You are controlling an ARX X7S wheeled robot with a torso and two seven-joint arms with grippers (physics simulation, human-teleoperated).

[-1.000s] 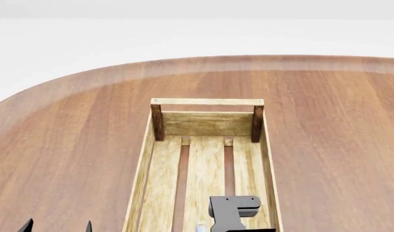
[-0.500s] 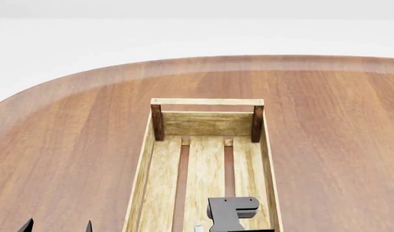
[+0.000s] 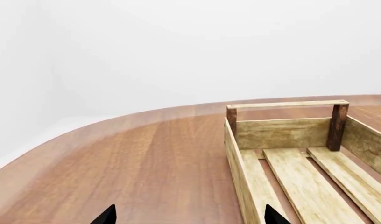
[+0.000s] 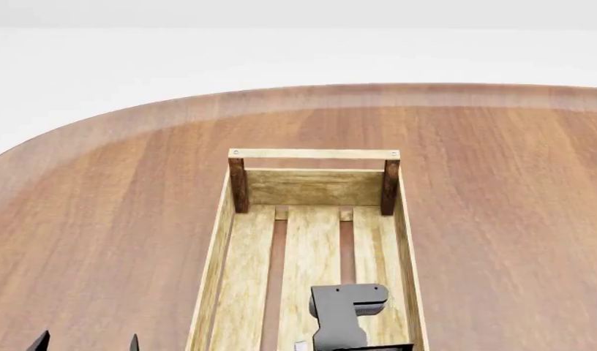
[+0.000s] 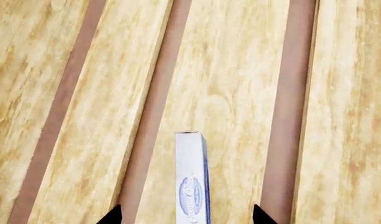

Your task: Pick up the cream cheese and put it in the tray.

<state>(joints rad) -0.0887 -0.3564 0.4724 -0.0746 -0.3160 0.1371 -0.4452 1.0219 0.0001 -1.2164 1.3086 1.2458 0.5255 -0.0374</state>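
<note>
Right gripper [image 5: 185, 215] wide open, cream cheese [image 5: 191, 179] edge-up between its tips, tray [image 5: 240, 84] slats beneath.

You get bright, even, diffuse light with no clear source. The table [image 4: 103, 219] shows a pale sheen along its far rim; the tray [image 4: 220, 248] casts only faint shadows. Everything renders sharp, without blur, glare or edge distortion.

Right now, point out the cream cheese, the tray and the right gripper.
cream cheese [image 5: 191, 179]: right wrist view, its narrow white and blue face.
tray [image 4: 314, 154]: head view, the far end handle bar.
right gripper [image 5: 186, 215]: right wrist view, midway between the two dark fingertips, which stand apart with the box between them.
</note>
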